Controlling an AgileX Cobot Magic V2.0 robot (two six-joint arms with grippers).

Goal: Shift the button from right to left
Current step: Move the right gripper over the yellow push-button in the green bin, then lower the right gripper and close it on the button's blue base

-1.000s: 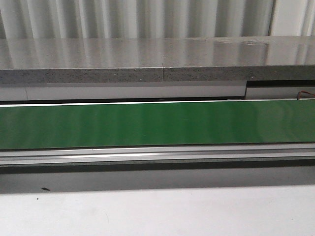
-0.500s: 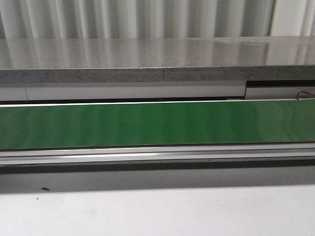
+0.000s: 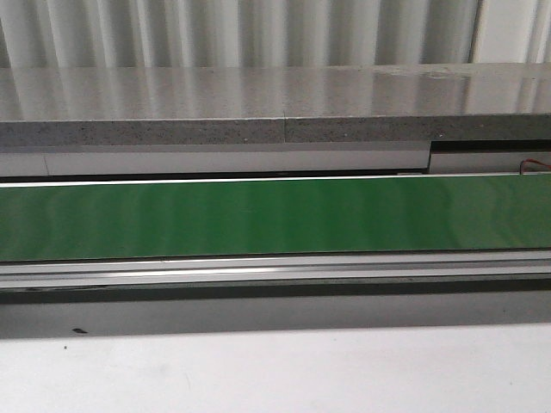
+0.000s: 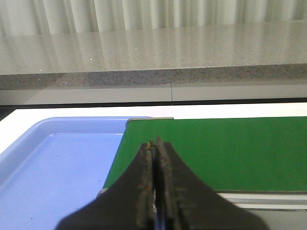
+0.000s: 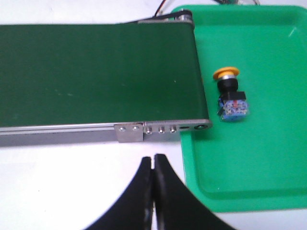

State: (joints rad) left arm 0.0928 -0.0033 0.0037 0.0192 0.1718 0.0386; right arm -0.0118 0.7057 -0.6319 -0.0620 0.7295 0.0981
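The button (image 5: 230, 95), with its yellow mushroom head, black collar and blue blocky body, lies on its side in a green tray (image 5: 268, 163) just past the end of the green belt (image 5: 96, 72). My right gripper (image 5: 153, 158) is shut and empty over the white table, short of the belt's end roller and apart from the button. My left gripper (image 4: 156, 143) is shut with nothing in it, hovering over the other end of the belt (image 4: 216, 148) beside a blue tray (image 4: 53, 167). The front view holds only the belt (image 3: 275, 215); neither gripper nor the button appears there.
A grey stone ledge (image 3: 275, 103) runs behind the belt, with corrugated white wall above it. The belt's metal side rail (image 5: 72, 132) and end bracket (image 5: 130, 132) lie between my right gripper and the belt surface. White tabletop (image 3: 275, 370) lies in front.
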